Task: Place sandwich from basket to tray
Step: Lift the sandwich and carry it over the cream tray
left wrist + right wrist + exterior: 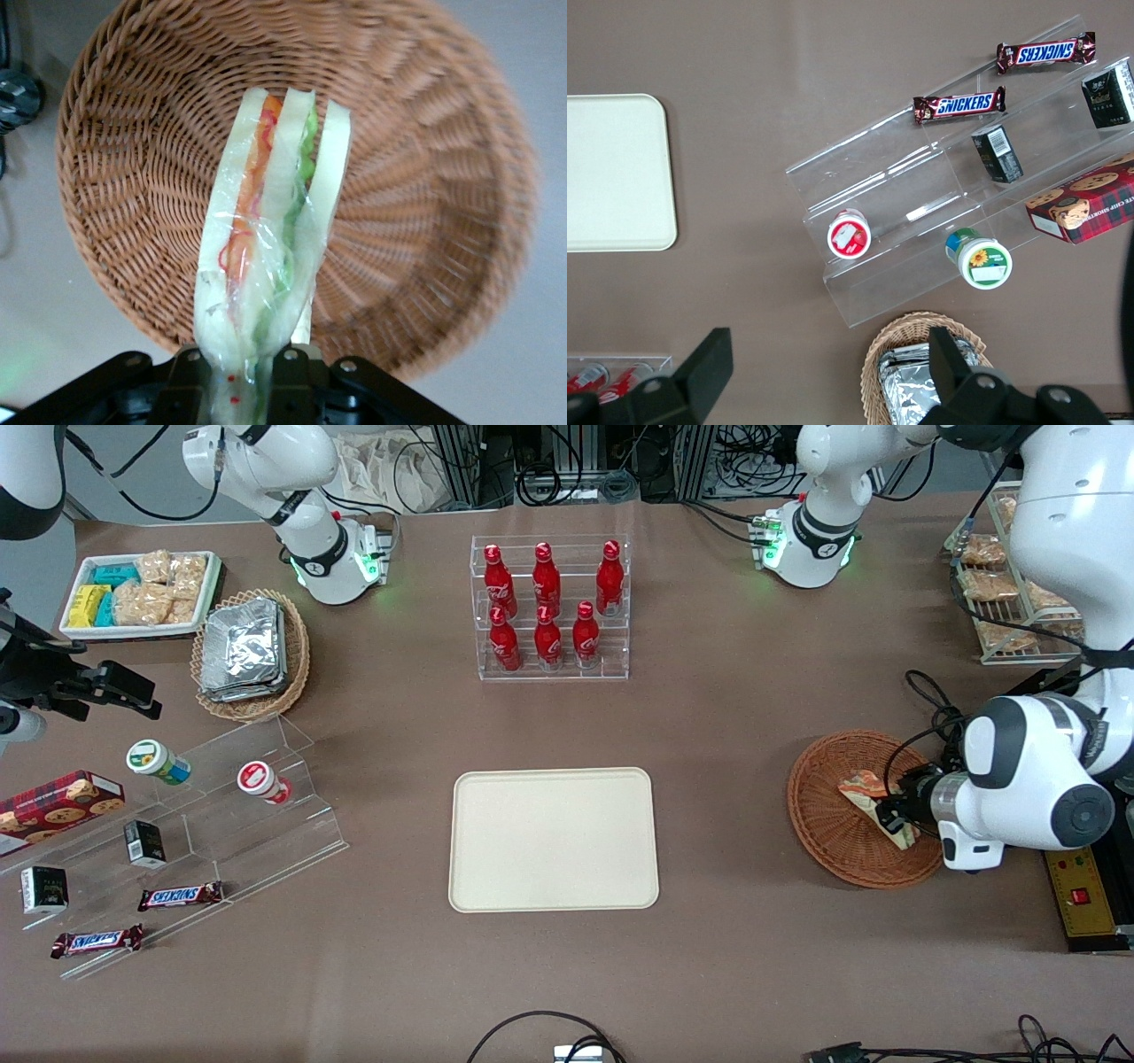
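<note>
Over the basket (833,841), the gripper (897,810) pinches one end of the sandwich (873,802). Its fingertips are cut off in the wrist view. The tray (554,839) lies well apart, bare.

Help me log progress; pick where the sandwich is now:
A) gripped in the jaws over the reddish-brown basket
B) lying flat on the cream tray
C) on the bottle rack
A: the gripper pinches the sandwich above the basket; the tray holds nothing.
</note>
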